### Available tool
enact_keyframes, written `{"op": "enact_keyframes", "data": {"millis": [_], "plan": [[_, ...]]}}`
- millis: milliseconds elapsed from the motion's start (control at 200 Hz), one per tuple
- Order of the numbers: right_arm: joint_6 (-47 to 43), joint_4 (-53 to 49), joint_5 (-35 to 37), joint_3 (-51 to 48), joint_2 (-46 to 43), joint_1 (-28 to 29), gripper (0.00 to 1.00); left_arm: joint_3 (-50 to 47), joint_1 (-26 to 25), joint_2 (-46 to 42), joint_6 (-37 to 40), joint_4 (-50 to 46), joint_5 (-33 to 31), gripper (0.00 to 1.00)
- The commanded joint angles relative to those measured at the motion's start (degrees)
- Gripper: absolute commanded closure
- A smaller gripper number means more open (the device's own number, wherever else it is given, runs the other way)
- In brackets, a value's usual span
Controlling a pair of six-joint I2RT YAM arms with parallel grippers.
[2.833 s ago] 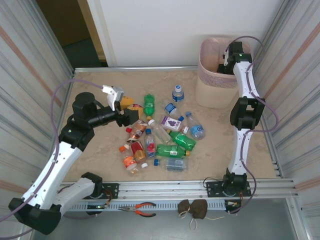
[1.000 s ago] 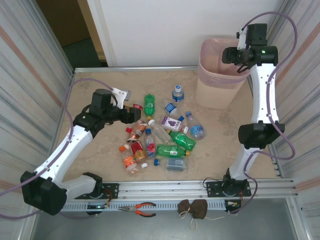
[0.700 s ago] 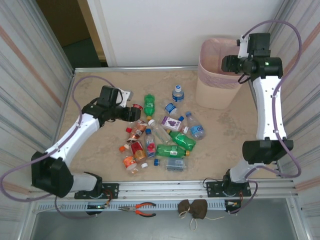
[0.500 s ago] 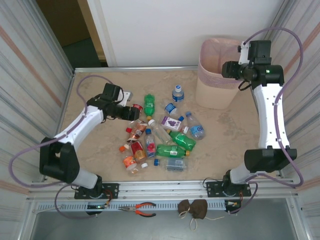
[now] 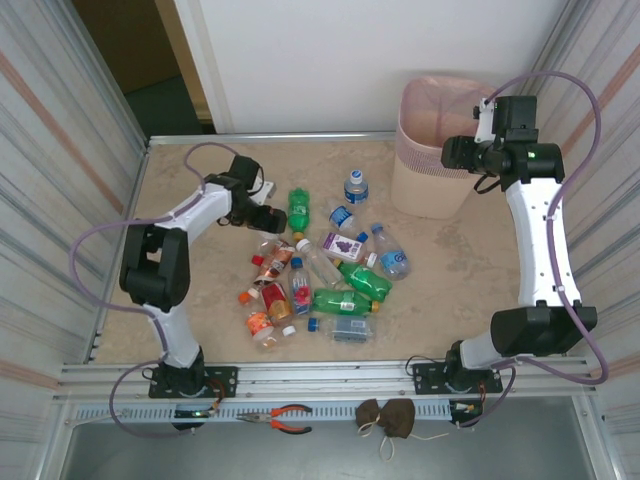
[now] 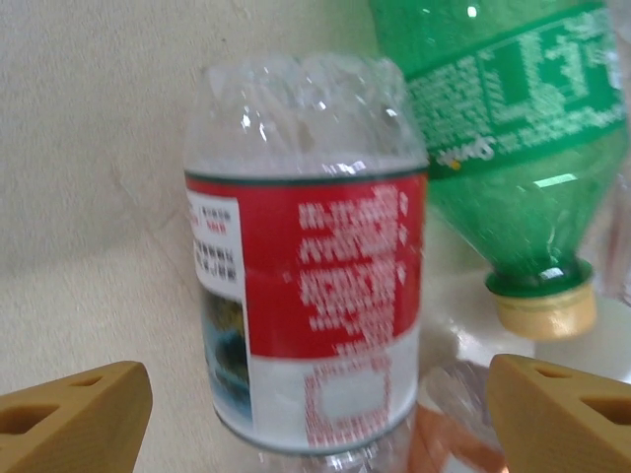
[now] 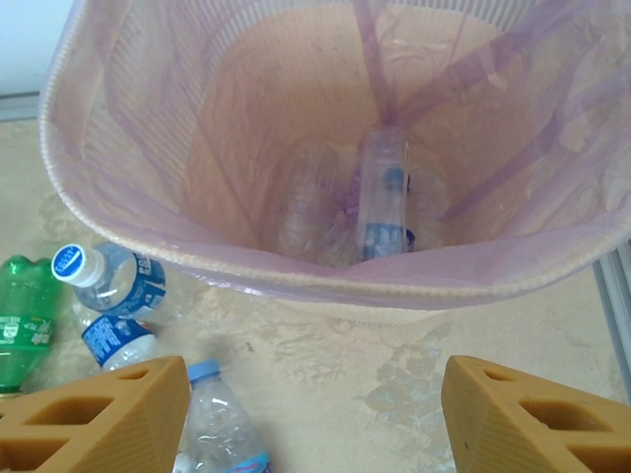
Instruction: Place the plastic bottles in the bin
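Observation:
A clear plastic bottle with a red label (image 6: 306,296) lies on the table between the fingers of my left gripper (image 6: 315,419). The jaws are open, with a gap on each side of the bottle. From above, that gripper (image 5: 268,217) is at the heap's far-left edge. Several more plastic bottles (image 5: 335,275) lie mid-table. My right gripper (image 7: 315,414) is open and empty, just above the pale-pink bin (image 7: 296,266); from above it (image 5: 452,155) hangs at the bin's (image 5: 420,185) right rim. Two clear bottles (image 7: 383,197) lie on the bin's bottom.
A green bottle with a yellow cap (image 6: 503,148) lies right beside the red-labelled one. Blue-labelled bottles (image 7: 113,281) lie on the table left of the bin. Corrugated metal walls (image 5: 60,150) enclose both sides. Pliers (image 5: 285,418) lie below the front rail.
My left arm has stretched out farther over the table and its jaws have opened wider round the red-labelled bottle. My right gripper has risen well up, at the bin's right rim.

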Motion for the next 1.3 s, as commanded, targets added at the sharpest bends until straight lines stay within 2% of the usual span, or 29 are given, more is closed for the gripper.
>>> {"op": "enact_keyframes", "data": {"millis": [0, 426, 531, 701, 852, 1102, 1298], "plan": [[0.97, 1.05, -0.7, -0.28, -2.3, 0.37, 0.33, 3.34, 1.0, 2.64, 1.93, -2.39, -1.72, 0.12], [1.29, 1.31, -0.43, -0.81, -2.03, 2.35, 0.33, 1.34, 7.05, 1.92, 2.29, -2.28, -3.48, 0.27], [1.29, 1.24, -0.43, -1.01, -2.09, 2.53, 0.33, 0.5, 7.36, 1.61, 1.71, -2.43, -2.39, 0.27], [1.38, 1.43, -0.55, -1.82, -2.54, 2.93, 0.32, -3.14, 7.33, -0.1, -0.06, -1.73, -1.84, 0.19], [1.59, 1.47, -0.58, -2.58, -2.78, 3.43, 0.32, -6.83, 7.25, -2.53, -1.14, -1.09, -1.16, 0.18], [1.73, 1.55, -0.45, -3.72, -3.24, 4.48, 0.32, -13.19, 6.22, -7.14, -2.72, -0.72, -0.81, 0.2], [1.82, 1.5, -0.14, -4.01, -3.44, 5.2, 0.32, -17.6, 5.46, -10.4, -4.1, -0.73, -1.56, 0.26]]}}
